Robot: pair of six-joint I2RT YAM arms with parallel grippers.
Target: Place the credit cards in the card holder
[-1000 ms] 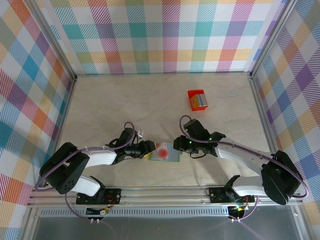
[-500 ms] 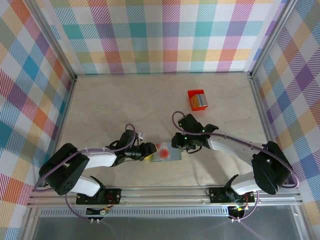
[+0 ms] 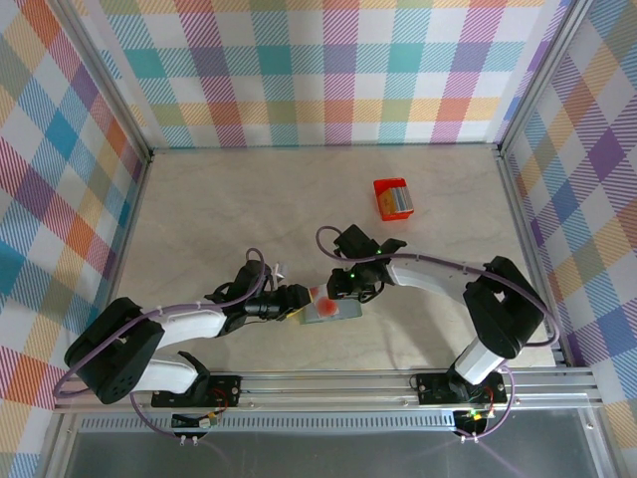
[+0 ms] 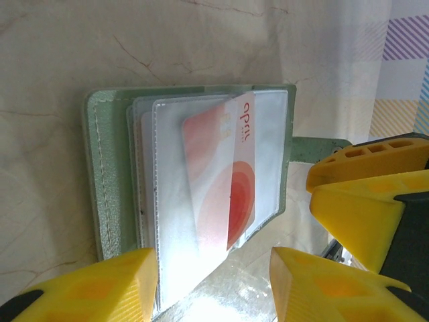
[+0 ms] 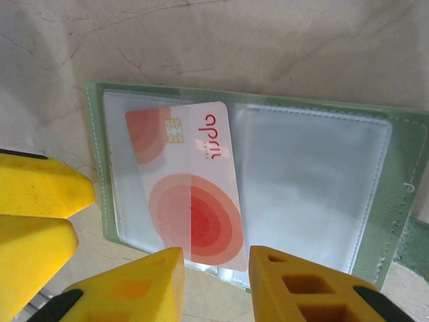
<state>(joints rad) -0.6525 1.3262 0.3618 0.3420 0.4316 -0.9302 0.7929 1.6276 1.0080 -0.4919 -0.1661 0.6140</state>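
The card holder (image 3: 340,313) (image 4: 94,188) (image 5: 397,181) lies open on the table, a grey-green bifold with clear sleeves. A white credit card with red circles (image 3: 322,302) (image 4: 231,181) (image 5: 194,194) sits partly inside a sleeve; its left half looks paler under the plastic. My right gripper (image 3: 344,292) (image 5: 216,282) is open, a fingertip on either side of the card's near end. My left gripper (image 3: 302,302) (image 4: 214,285) is open at the holder's left edge, with a clear sleeve between its jaws. Its fingers (image 5: 37,201) show beside the holder in the right wrist view.
A small red box (image 3: 392,198) stands on the table behind and to the right of the holder. Checked walls close in the left, back and right sides. Both arms reach in low from the near rail.
My right gripper has moved left and a little further over the holder, its arm swinging round. The left gripper and the holder have stayed nearly still.
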